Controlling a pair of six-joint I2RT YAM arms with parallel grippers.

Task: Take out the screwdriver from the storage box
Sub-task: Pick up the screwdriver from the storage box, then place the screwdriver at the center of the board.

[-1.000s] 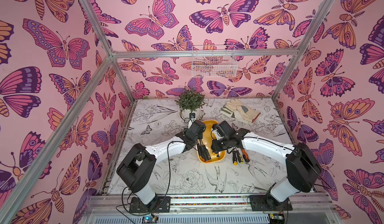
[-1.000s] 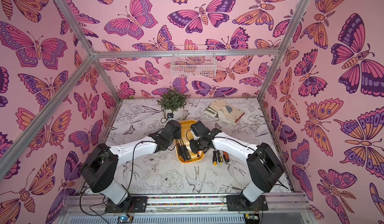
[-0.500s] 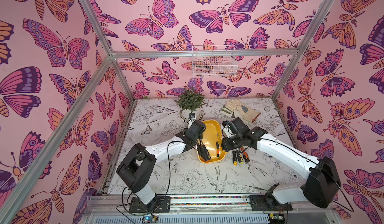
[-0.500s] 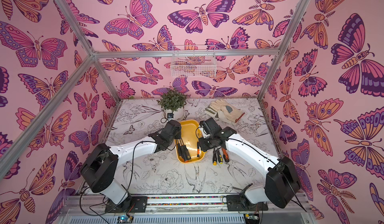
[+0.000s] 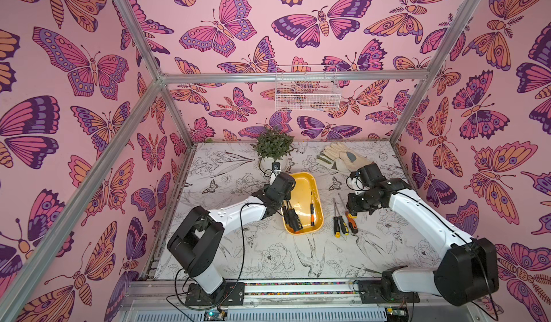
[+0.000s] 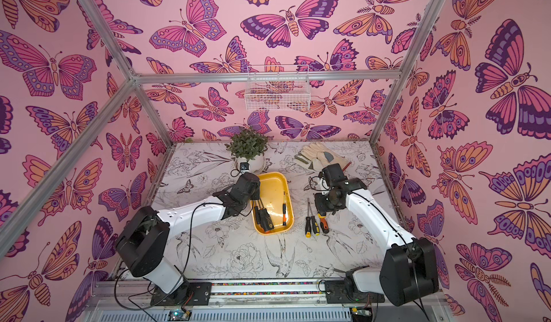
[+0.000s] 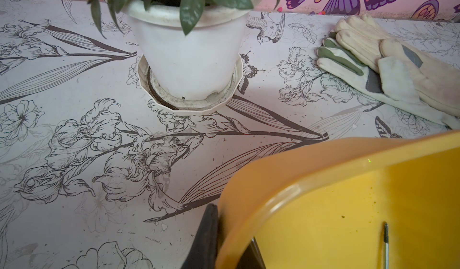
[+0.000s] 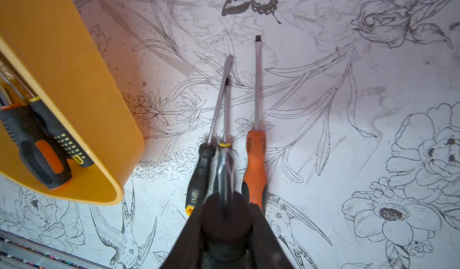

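The yellow storage box [image 5: 301,186] [image 6: 272,186] lies mid-table. My left gripper [image 5: 285,204] [image 7: 231,240] is shut on its left rim, one finger outside and one inside. Two thick-handled screwdrivers [image 5: 292,220] and a thin one [image 5: 312,208] lie in the box. To the right of the box, my right gripper [image 5: 353,211] [image 8: 225,218] is shut on a dark-handled screwdriver [image 8: 224,173] whose shaft points back toward the wrist. It hangs over three screwdrivers [image 5: 344,226] lying side by side on the table, the rightmost orange-handled [image 8: 255,165].
A potted plant [image 5: 272,147] stands just behind the box. A pair of work gloves [image 5: 343,156] lies at the back right. A white wire basket [image 5: 307,91] hangs on the rear wall. Patterned walls and metal posts close in the table.
My right gripper has travelled from over the box rightward, carrying the screwdriver, and now hangs above the row on the table. The left gripper has stayed on the rim.
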